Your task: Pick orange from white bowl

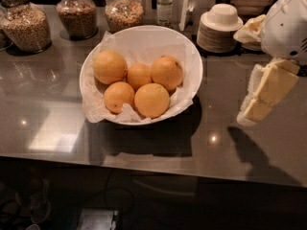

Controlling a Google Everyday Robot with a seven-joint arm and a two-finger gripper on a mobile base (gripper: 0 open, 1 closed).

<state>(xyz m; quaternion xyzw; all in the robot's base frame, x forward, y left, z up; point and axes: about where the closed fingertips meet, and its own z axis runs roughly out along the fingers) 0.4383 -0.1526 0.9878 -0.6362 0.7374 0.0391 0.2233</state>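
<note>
The white bowl [191, 61], wide and lined with crumpled white paper, stands in the middle of the grey counter and holds several oranges. The orange [110, 66], the largest and yellowish, lies at the bowl's back left. Two smaller, deeper-orange ones [119, 96] lie beside it. One with dark specks [167, 72] is at the back right, and another large one [151, 100] is at the front. My gripper [259, 102], cream-coloured, hangs at the right, well apart from the bowl and above the counter, pointing down and to the left.
Three glass jars of grains [76, 13] stand along the back left. A clear bottle [164, 5] is behind the bowl. Stacks of small white bowls and plates [219, 25] stand at the back right. The counter's front edge [144, 162] runs below the bowl.
</note>
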